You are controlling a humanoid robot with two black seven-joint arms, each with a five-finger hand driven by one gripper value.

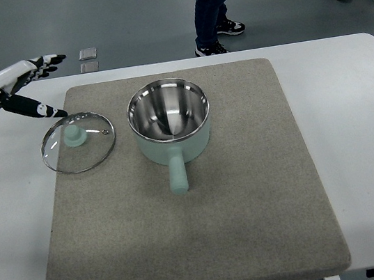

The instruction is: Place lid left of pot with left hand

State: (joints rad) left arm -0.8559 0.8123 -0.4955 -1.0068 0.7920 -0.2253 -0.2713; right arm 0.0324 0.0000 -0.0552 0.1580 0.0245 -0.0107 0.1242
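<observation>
Glass lid (pixel 78 142) with mint knob lay left of the mint steel-lined pot (pixel 169 120); left hand (pixel 24 85) hovered nearby, fingers spread, empty.

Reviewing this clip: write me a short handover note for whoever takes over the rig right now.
Left hand: open, holding nothing, above the table's far left, clear of the lid.
Right hand: not in view.
Lid: lying flat, knob up, on the grey mat's left edge, left of the pot, apart from it.
Pot: open, empty, handle toward the robot.
Done: lid placed left of pot.
Left: nothing visible, beyond parking the arm.
</observation>
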